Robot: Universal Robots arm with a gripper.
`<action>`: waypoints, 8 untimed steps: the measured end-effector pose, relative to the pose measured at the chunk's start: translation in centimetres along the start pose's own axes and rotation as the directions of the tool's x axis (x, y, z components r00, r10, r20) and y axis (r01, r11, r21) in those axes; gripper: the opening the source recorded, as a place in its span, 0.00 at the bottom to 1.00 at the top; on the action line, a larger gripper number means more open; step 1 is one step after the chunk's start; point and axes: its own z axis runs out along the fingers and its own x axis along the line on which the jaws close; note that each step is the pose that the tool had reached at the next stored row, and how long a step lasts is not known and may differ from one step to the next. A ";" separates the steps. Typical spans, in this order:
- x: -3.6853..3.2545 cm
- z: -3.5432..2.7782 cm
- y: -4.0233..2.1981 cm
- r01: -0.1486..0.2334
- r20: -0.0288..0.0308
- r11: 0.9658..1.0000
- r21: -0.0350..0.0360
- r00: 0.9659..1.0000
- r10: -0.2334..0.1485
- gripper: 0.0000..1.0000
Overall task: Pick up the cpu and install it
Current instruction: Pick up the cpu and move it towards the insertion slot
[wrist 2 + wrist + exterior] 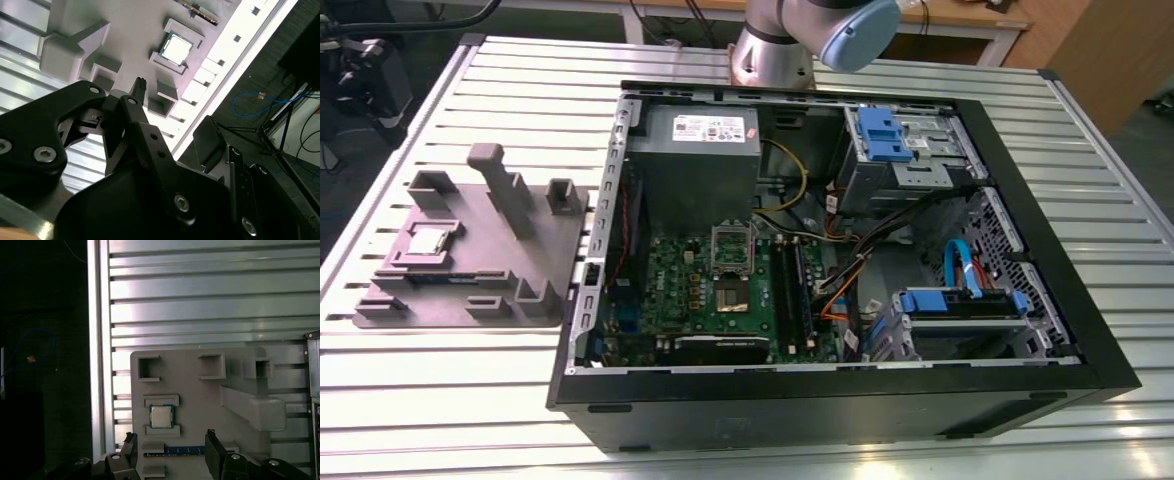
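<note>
Cpu (161, 416) in grey tray (200, 390); end effector (170, 436) spread, nr it.

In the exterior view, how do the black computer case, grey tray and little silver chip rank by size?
1. computer case, largest by far
2. grey tray
3. cpu, a tiny square on the tray

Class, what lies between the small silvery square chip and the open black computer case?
In the exterior view, a tall raised ridge of the grey moulded holder stands between the small silvery square cpu and the open black computer case.
</note>
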 end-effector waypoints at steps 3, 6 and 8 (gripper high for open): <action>0.00 0.06 0.00 0.000 0.000 1.000 0.000 1.000 0.000 0.65; 0.00 0.11 0.00 0.000 0.000 1.000 0.000 1.000 0.000 0.65; 0.00 0.15 -0.01 0.000 0.000 1.000 0.000 1.000 0.000 0.65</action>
